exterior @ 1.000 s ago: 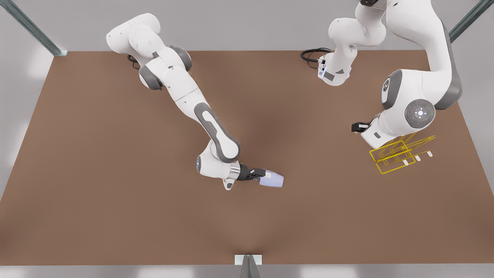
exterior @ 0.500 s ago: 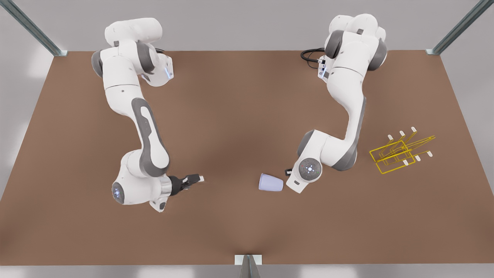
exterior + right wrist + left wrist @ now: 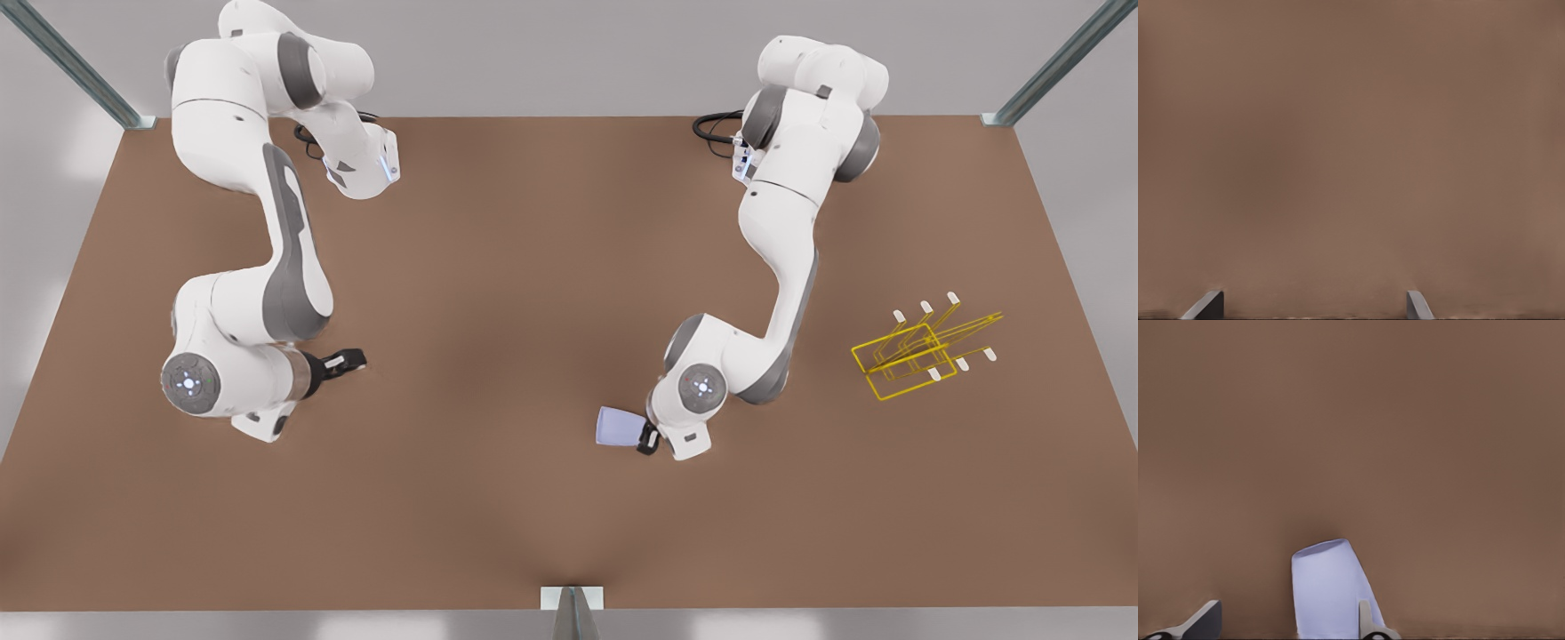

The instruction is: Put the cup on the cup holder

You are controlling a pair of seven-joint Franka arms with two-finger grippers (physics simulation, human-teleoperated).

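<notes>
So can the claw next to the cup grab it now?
Probably yes. The left claw is open right at the cup, one finger against its side, and nothing lies between them.

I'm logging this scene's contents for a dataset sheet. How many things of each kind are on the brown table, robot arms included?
Cup, lavender-blue: 1
Cup holder, yellow wire: 1
Robot arms: 2, left gripper at the cup, right gripper waiting apart
Total: 4
</notes>
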